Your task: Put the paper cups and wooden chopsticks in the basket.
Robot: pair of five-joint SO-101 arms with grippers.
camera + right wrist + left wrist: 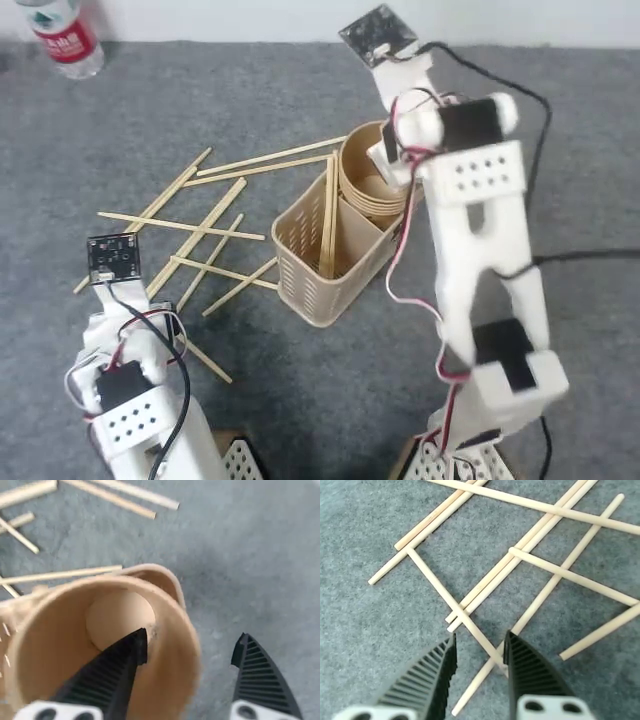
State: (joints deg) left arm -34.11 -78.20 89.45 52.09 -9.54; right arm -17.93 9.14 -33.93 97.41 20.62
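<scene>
I'm hovering the left fingers (432,672) spread over the desk, with a chopstick (470,625) lying slantwise across their gap. The right fingers (107,672) are spread, straddling the cups' (55,645) wall, probably not gripping. The high view is showing the cups sitting in the basket (320,295), in its far compartment.

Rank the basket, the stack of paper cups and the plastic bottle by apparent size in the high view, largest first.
1. basket
2. stack of paper cups, partly hidden by the right arm
3. plastic bottle, cut off by the picture's edge, so its place is unsure
</scene>
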